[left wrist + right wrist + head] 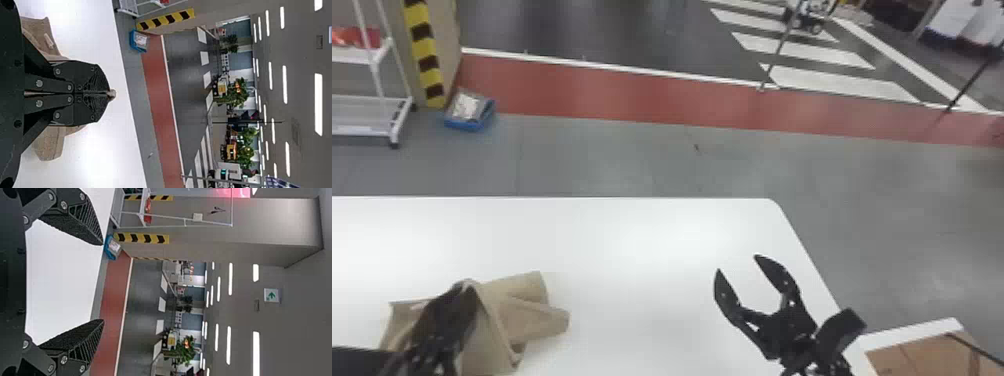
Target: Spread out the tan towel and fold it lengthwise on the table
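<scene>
Left gripper [465,291] pinches one towel [534,317]

The towel is bunched up on the left part of the one white desk [632,240]. The left gripper points forward, two fingers closed on the cloth. The right gripper [737,263] points forward over the right part, two fingers wide open. One blue bin [463,125] on the floor [592,155] holds something pale.

A big indoor hall, more robot lab or test floor than home: white crosswalk stripes [837,82] cross a dark painted roadway [612,30] edged by a red strip [612,90]. Black-and-yellow tape [426,47] marks a corner, a green sign [271,295] and long ceiling lights [256,356] sit overhead, and there's a wheeled rack [362,131] and leafy plants [246,152].
</scene>
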